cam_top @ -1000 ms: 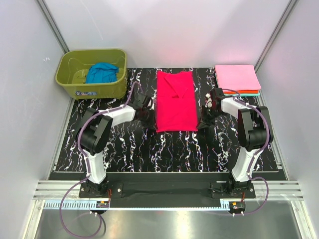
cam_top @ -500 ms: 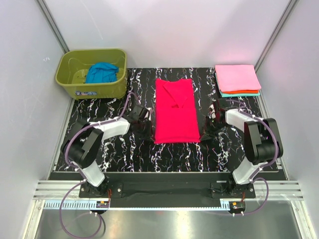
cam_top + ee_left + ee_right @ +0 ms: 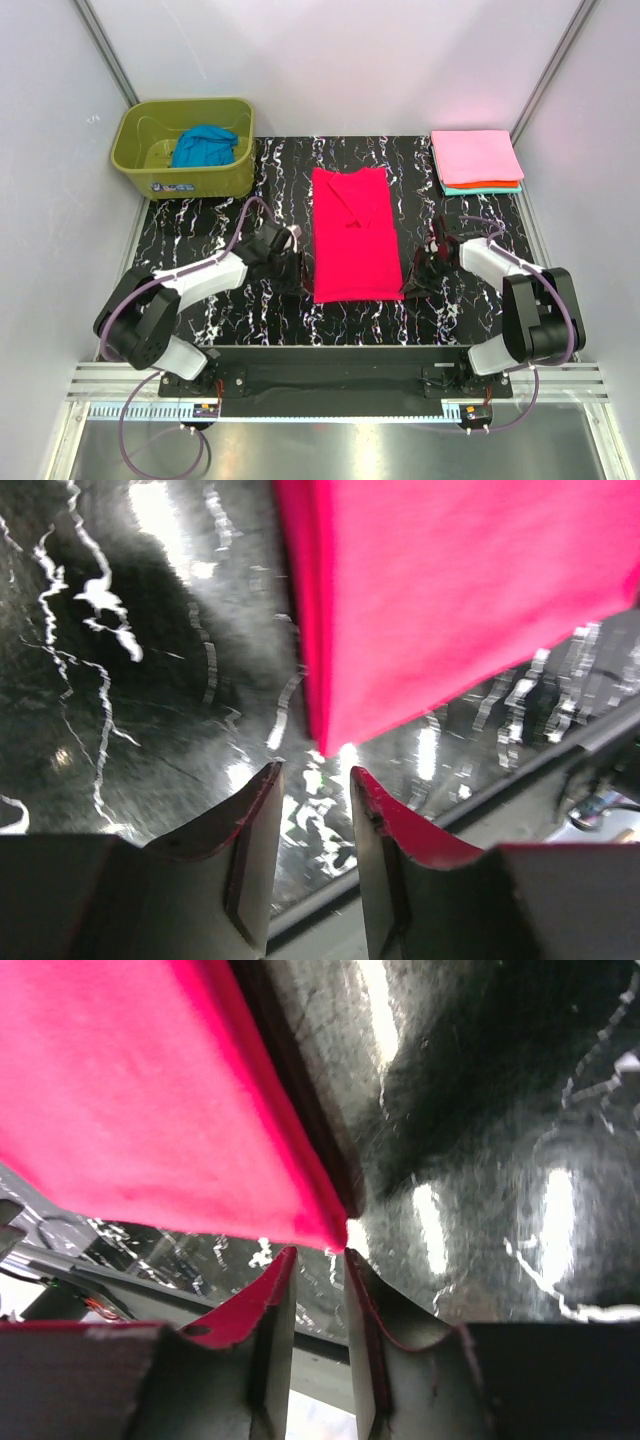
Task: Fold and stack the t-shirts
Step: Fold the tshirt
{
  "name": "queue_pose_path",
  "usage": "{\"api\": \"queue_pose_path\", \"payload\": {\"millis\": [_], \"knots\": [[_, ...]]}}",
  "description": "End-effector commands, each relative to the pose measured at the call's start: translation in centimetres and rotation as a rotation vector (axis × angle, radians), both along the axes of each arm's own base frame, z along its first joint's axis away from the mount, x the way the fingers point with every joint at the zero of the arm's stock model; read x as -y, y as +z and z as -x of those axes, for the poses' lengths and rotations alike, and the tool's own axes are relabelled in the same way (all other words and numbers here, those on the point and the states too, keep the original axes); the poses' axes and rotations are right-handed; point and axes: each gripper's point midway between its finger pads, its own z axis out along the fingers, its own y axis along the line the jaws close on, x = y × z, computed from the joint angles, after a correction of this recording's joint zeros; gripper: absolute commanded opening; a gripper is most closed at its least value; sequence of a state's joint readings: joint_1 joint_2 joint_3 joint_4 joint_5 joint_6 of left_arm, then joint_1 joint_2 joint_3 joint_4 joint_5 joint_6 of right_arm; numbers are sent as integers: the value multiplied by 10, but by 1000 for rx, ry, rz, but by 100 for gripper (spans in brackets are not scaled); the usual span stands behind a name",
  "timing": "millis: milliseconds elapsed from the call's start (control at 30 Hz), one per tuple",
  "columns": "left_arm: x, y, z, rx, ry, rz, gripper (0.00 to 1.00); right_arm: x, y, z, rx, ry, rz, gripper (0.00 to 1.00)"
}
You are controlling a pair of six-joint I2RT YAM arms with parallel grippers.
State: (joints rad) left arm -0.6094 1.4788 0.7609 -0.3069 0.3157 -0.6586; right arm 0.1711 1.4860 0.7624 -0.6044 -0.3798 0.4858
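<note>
Two grippers: low over the table, one at each near corner of the crimson-red t-shirt.
Crimson-red t-shirt: middle of the table, lying flat, folded into a long narrow strip running far to near; diagonal fold lines visible toward the far end.
Left gripper: just beside the near-left corner of the strip; jaws apart, with bare table visible through the gap in the left wrist view.
Left fingers: cloth corner just ahead of the tips, not between them; nothing held.
Right gripper: just beside the near-right corner of the strip; jaws apart by a narrow gap.
Right fingers: cloth corner right at the tips, contact not determinable; nothing clamped.
Light pink t-shirt: folded square, top of the stack at the far-right corner of the table.
Orange t-shirt: directly under the pink one, only the near edge showing.
Teal t-shirt: bottom of the stack, only a thin edge visible.
Blue t-shirt: crumpled and unfolded, inside the olive-green tub.
Olive-green tub: far-left corner, well apart from both the stack and the strip.
</note>
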Motion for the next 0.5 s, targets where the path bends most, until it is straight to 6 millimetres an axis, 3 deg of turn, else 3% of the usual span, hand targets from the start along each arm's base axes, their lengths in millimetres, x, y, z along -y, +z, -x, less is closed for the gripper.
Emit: {"api": "queue_pose_path", "payload": {"millis": [0,67,200,233,267,300,333,467], "knots": [[24,55,-25,126,-30,120,38,-1,31,-17,75,-42,4,33],[38,74,-37,165,-59,166,38,-3,45,-26,108,-50,-6,34],[62,84,-63,201,-121,196,37,-19,59,-42,138,2,-67,26],[64,71,-69,183,-124,173,36,-22,59,-43,137,13,-73,26],[68,78,-81,210,-126,172,36,-27,58,-48,136,38,-81,26],[69,67,-88,194,-124,150,36,-29,57,-51,137,49,-85,26],[70,68,-97,210,-117,143,35,-31,56,-53,138,56,-90,26],[47,33,-122,196,-60,36,33,-40,41,-62,131,79,-119,26]]}}
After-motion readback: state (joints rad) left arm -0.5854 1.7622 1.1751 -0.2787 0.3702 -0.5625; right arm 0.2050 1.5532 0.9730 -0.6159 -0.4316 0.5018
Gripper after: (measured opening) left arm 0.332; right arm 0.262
